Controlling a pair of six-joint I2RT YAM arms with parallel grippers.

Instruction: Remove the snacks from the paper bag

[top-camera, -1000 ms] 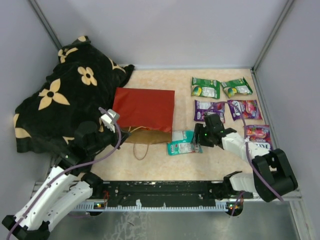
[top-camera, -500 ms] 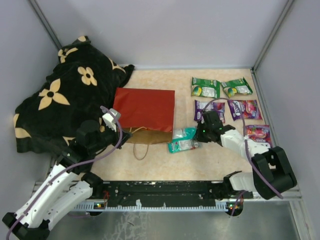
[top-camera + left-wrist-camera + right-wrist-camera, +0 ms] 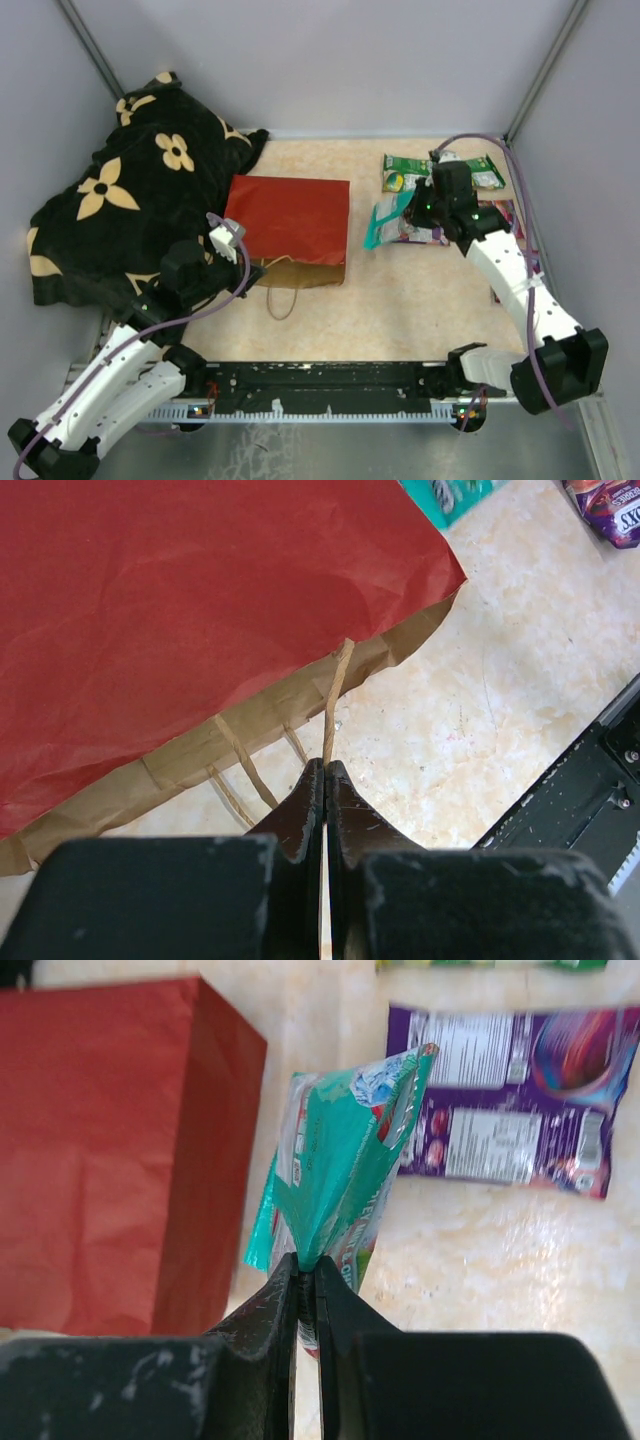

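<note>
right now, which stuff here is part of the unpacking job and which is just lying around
Job: red paper bag and its cord handle, pinched by the left gripper; teal packet in the right gripper; green packets; purple packets.
Lying about: black flowered blanket.

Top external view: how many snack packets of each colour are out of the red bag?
Green packets: 2
Purple packets: 3
Teal packet: 1, pinched in the right gripper
Total: 6 at least partly in sight; the right arm covers the spot beside the purple ones, so more may be hidden.
</note>
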